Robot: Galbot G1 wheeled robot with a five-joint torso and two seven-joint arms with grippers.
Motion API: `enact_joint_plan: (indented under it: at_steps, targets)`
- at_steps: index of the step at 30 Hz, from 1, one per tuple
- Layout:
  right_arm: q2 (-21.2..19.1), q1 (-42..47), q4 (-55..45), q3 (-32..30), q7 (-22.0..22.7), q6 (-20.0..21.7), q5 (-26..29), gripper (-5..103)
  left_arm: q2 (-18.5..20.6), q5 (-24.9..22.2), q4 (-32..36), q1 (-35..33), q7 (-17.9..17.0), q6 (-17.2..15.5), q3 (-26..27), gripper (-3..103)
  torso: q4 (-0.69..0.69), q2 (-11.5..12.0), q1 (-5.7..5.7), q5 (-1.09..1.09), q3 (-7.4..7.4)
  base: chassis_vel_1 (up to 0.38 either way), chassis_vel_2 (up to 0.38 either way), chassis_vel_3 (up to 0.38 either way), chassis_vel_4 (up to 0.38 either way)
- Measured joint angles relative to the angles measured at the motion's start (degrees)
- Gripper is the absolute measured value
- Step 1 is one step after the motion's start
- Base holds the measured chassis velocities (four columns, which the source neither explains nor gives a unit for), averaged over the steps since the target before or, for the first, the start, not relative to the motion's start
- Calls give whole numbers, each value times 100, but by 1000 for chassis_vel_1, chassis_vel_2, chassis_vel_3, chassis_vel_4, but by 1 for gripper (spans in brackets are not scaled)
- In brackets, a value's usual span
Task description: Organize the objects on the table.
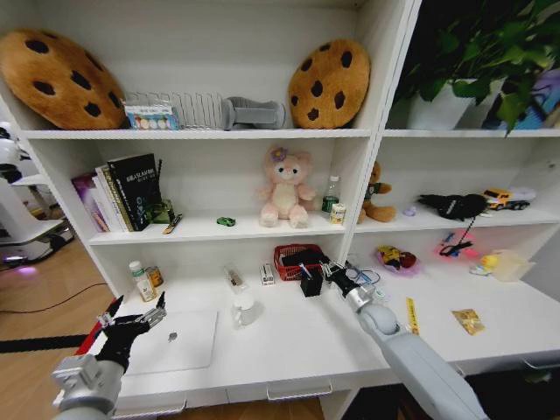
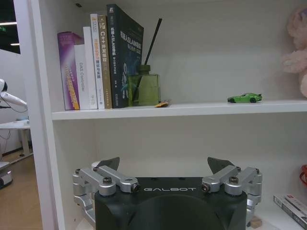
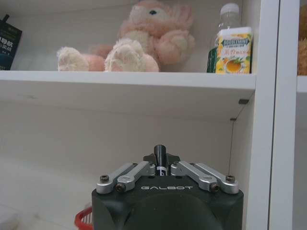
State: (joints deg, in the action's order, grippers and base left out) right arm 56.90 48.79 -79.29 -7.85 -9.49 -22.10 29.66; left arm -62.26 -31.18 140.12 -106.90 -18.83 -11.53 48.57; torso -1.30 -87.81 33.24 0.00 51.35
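Two cookie cushions (image 1: 61,79) top white shelving; laptop (image 1: 175,341) on table (image 1: 297,350).

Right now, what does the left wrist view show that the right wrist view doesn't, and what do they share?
Left wrist view: the open left gripper, a row of upright books, a green glass reed-diffuser bottle and the tiny green toy car on the shelf. Right wrist view: the right gripper shut on a black pen, with a small yellow-and-white container above. Both catch the pink plush bear.
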Motion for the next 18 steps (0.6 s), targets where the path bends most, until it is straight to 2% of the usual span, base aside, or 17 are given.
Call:
enact_joint_plan:
  at_steps: [1, 3, 4, 8, 11, 18]
  targets:
    - [86, -129, 180, 7, 8, -233, -128, 9, 0, 0, 0, 0, 0, 0, 0, 100, 0, 0, 0, -1, 0, 0, 0, 0, 0]
    - [132, -215, 302, 26, 7, -363, -184, 9, 0, 0, 0, 0, 0, 0, 0, 100, 0, 0, 0, -1, 0, 0, 0, 0, 0]
    - [318, -511, 760, 94, -61, -650, -264, 9, 0, 0, 0, 0, 0, 0, 0, 100, 0, 0, 0, -1, 0, 0, 0, 0, 0]
    - [520, -719, 1138, 191, -110, -836, -337, 9, 0, 0, 0, 0, 0, 0, 0, 100, 0, 0, 0, -1, 0, 0, 0, 0, 0]
    - [853, -917, 1581, 291, -148, -1064, -455, 9, 0, 0, 0, 0, 1, 0, 0, 100, 1, 0, 0, 0, 0, 0, 0, 0, 0]
    - [1121, -1028, 1909, 322, -176, -1193, -553, 9, 0, 0, 0, 0, 0, 0, 0, 100, 2, 0, 0, 0, 0, 0, 0, 0, 0]
